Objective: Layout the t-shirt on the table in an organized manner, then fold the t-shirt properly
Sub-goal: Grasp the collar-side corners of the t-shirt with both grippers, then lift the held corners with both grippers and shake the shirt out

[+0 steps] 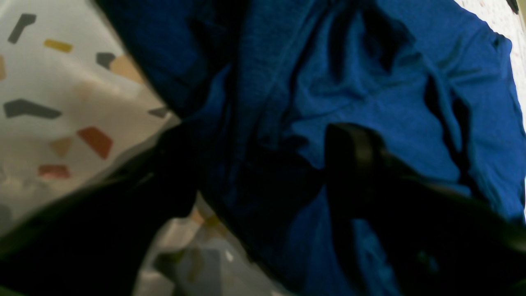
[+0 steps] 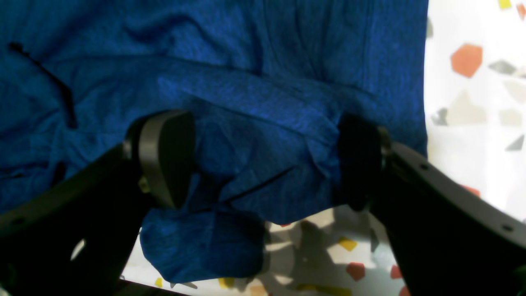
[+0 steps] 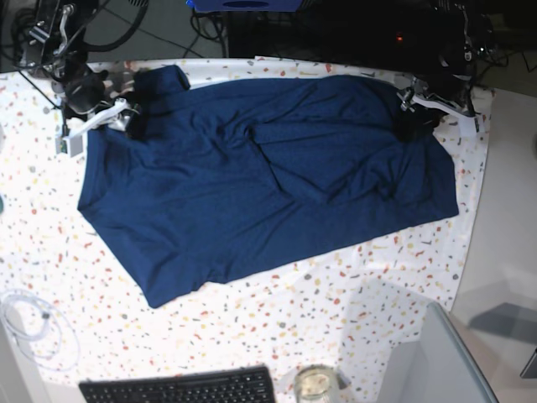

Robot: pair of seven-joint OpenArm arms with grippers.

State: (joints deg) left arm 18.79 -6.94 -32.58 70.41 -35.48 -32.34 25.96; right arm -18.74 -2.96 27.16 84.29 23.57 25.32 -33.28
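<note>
Left wrist view first: your left gripper (image 1: 263, 172) sits low over the t-shirt (image 1: 370, 82), and the picture is dark and smeared. One black finger (image 1: 353, 152) shows on the right, the other is a dark mass at the lower left, with blue cloth bunched between them. You cannot tell from here whether the jaws are pinching that cloth or standing clear of it. The table (image 1: 53, 82) peeks in at the left, white with grey, yellow and red flecks.

Right wrist view now: your right gripper (image 2: 263, 160) has its jaws spread wide, the pale-edged pad (image 2: 164, 156) on one side and the dark one (image 2: 357, 156) on the other. A crumpled fold of shirt lies in the gap, and neither pad is squeezing it, so that hand is released. Speckled table cloth shows at the right edge and below the hem.

Base view: the shirt is spread across the far half of the table, wrinkled, with a raised crease near its middle and one sleeve curled at the far left corner. Your grippers sit at its two far corners. Near you, a black keyboard (image 3: 178, 388), a glass jar (image 3: 315, 384) beside it, and a coil of white cable (image 3: 33, 329) at the left. Dark equipment and cables line the back.
</note>
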